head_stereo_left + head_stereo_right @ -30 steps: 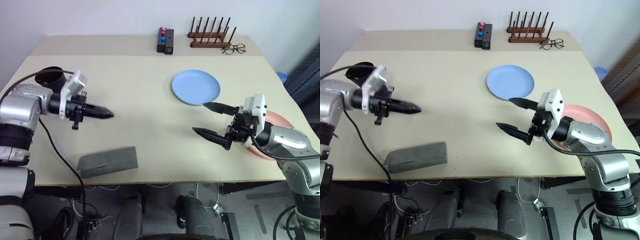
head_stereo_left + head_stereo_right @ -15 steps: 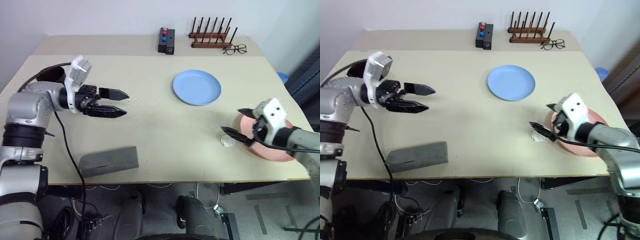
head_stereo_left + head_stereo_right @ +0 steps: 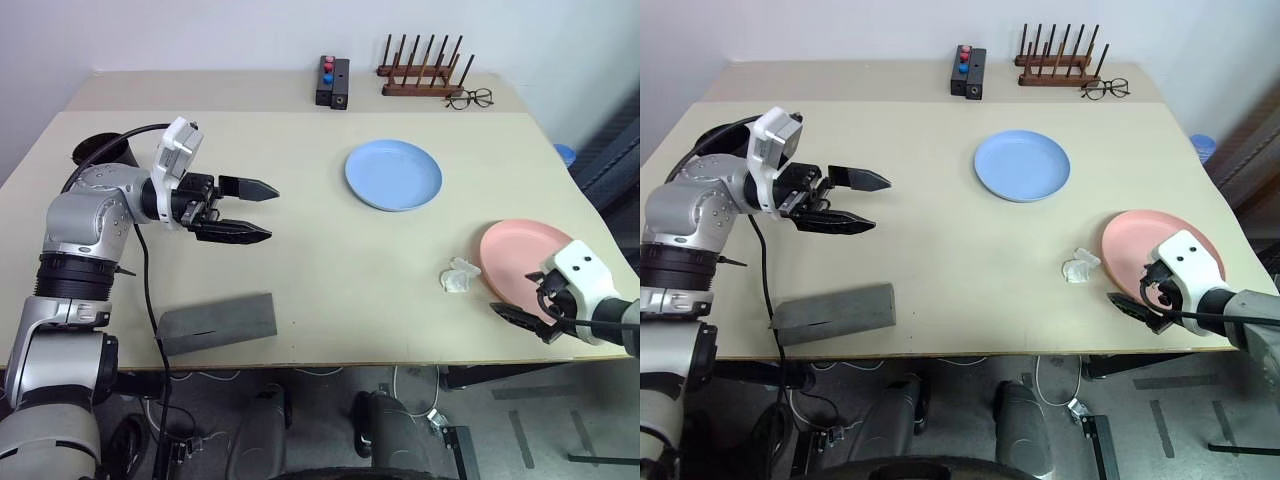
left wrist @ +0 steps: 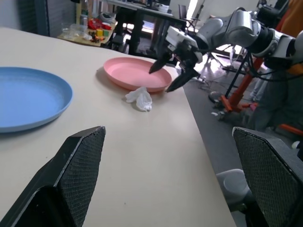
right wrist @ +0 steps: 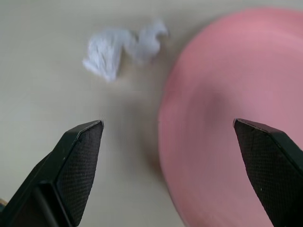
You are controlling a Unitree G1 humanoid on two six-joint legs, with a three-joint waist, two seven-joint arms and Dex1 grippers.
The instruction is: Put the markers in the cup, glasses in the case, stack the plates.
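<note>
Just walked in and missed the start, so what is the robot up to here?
It is tidying a table and holds nothing right now. The right tool hangs open at the near edge of the pink plate, beside a crumpled white scrap. The left tool is open above the table, past the black cup. The blue plate lies apart, unstacked. The grey case lies shut near the front edge.

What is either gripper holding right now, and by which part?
Nothing. The left gripper hangs open above the table, and the right gripper is open by the near rim of the pink plate, gripping nothing.
</note>
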